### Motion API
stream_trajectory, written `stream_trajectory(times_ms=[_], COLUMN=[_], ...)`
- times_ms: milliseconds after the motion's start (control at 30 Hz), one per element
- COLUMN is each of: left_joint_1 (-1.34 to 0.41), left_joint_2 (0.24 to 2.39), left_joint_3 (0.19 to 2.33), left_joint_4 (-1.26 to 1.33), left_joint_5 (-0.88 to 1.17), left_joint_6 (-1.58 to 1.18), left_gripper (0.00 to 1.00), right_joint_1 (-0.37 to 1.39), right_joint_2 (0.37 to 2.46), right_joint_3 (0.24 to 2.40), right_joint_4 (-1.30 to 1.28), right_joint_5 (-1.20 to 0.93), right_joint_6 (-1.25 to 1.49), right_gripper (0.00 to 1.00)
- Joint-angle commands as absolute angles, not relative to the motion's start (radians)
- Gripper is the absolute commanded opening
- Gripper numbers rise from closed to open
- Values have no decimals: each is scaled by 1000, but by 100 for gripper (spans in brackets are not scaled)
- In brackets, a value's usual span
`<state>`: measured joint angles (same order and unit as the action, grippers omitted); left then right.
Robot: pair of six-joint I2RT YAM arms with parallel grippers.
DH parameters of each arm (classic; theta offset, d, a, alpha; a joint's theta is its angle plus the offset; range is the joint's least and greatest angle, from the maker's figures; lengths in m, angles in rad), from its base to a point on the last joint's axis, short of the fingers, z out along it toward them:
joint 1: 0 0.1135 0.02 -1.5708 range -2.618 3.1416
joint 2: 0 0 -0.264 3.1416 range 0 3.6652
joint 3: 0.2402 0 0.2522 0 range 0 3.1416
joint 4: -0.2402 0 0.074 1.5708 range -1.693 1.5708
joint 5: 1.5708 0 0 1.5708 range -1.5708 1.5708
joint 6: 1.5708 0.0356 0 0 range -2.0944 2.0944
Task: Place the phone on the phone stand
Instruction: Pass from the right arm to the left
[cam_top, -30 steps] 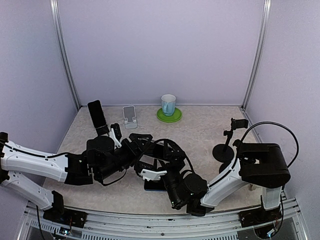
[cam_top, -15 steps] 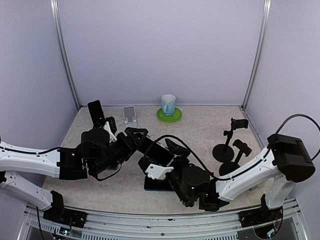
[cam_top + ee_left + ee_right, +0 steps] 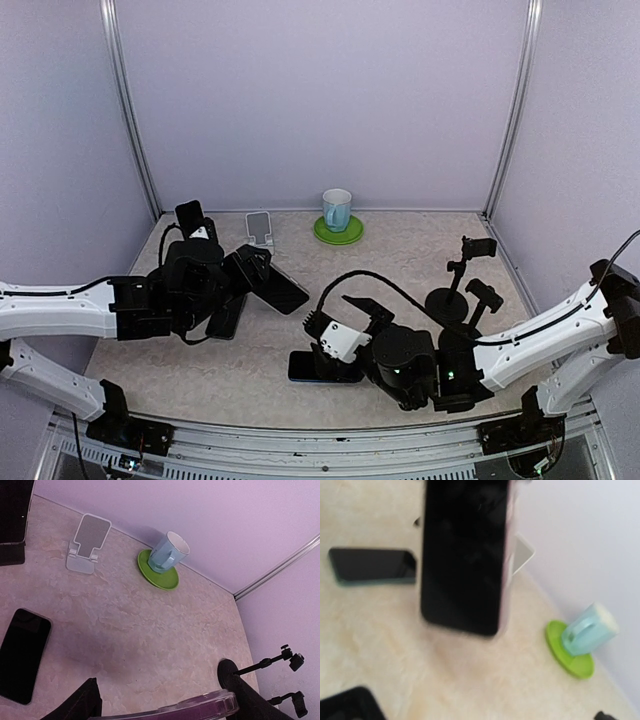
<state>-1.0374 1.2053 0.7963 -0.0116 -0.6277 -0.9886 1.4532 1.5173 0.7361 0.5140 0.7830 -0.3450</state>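
Observation:
My left gripper (image 3: 248, 272) is shut on the upper end of a black phone (image 3: 276, 288) in a purple case and holds it tilted above the table. In the left wrist view only the phone's purple edge (image 3: 170, 711) shows, clamped between the two dark fingers (image 3: 82, 704). The white phone stand (image 3: 260, 230) stands at the back wall, apart from the phone; it also shows as the white stand (image 3: 89, 542). My right gripper (image 3: 335, 312) hangs open and holds nothing, right of the held phone (image 3: 465, 555), which fills its blurred view.
A second phone (image 3: 226, 318) lies flat under the left arm, a third phone (image 3: 310, 367) by the right gripper. Another phone leans on a black stand (image 3: 193, 230) at back left. A blue cup (image 3: 337, 209) sits on a green saucer (image 3: 338, 232). Black clamp stands (image 3: 462, 285) rise at right.
The left arm has pulled back to the left with the phone in its jaws. The right arm has swung away to the right, so the two grippers are now apart.

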Motion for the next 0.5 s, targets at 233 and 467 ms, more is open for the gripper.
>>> stream_trajectory(times_ms=[233, 467], left_joint_1=[-952, -889], left_joint_2=[1261, 1313], left_joint_3=[947, 989], left_joint_4=[-86, -73], left_joint_5=[-691, -654], left_joint_6=[-814, -699], left_gripper=[65, 65], right_joint_1=[1456, 1447], right_joint_2=[1480, 1444], right_joint_3=[695, 667], right_joint_4=[343, 291], right_joint_5=[768, 779], right_joint_6=[-131, -67], right_gripper=[100, 100])
